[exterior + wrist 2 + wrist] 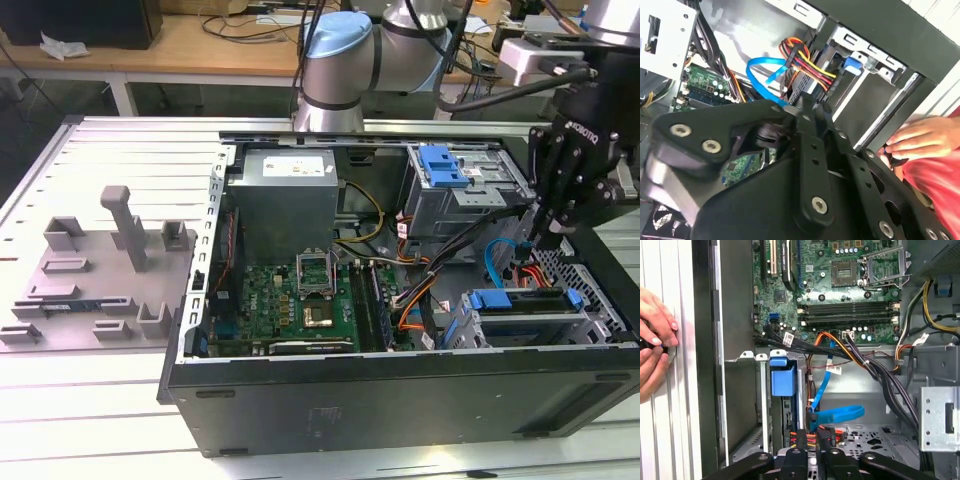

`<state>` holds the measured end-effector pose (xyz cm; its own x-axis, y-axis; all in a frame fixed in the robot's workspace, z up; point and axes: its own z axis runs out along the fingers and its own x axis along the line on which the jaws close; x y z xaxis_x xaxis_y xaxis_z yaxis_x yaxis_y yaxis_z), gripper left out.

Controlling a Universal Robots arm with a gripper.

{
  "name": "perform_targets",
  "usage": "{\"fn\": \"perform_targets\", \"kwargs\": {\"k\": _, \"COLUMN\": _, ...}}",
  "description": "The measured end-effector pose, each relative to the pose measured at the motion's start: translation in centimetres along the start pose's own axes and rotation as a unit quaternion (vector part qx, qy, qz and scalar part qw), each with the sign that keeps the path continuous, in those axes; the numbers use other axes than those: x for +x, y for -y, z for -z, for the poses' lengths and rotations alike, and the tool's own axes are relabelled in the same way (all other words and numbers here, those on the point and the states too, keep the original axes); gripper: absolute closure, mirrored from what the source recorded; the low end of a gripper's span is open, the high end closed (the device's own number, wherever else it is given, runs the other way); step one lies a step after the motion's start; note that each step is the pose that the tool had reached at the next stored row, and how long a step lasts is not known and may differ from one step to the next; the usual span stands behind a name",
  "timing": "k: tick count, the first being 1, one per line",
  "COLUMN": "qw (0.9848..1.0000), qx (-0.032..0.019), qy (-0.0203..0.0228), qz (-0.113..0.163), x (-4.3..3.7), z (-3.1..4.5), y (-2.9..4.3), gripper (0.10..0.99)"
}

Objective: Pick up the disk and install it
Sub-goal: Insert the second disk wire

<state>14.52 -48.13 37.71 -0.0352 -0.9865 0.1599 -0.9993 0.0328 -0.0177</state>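
The disk (522, 300) lies flat in the lower drive bay at the exterior view's right end of the open computer case, its blue bracket (782, 380) showing along its edges. My black gripper (546, 238) hangs just behind the disk, fingers partly open with nothing seen between them. In both wrist views the fingertips (807, 102) rest at the black connector with red, yellow and black wires (810, 67) at the disk's rear end. A blue flat cable (837, 415) loops beside the gripper (815, 452).
A person's hand (920, 140) holds a small black object beside the case. A grey drive cage with a blue latch (445, 165), the power supply (285, 195), the motherboard (300, 295) and cable bundles crowd the case. Grey fixtures (120, 240) stand to the exterior view's left.
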Motion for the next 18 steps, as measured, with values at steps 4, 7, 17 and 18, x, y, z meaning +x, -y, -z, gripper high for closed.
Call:
{"fn": "perform_targets", "kwargs": {"k": 4, "qw": 1.0, "qx": 0.0008, "qy": -0.0088, "qz": 0.003, "x": -0.11, "z": 0.03, "y": -0.57, "gripper": 0.875}}
{"fn": "perform_targets", "kwargs": {"k": 7, "qw": 0.9999, "qx": 0.0014, "qy": -0.0154, "qz": 0.005, "x": -0.34, "z": -0.01, "y": -1.04, "gripper": 0.875}}
{"fn": "perform_targets", "kwargs": {"k": 17, "qw": 0.9969, "qx": 0.0028, "qy": -0.0787, "qz": 0.009, "x": -2.69, "z": -0.05, "y": -1.6, "gripper": 0.875}}
{"fn": "perform_targets", "kwargs": {"k": 18, "qw": 0.9968, "qx": 0.0029, "qy": -0.0789, "qz": 0.009, "x": -2.7, "z": -0.07, "y": -1.61, "gripper": 0.875}}
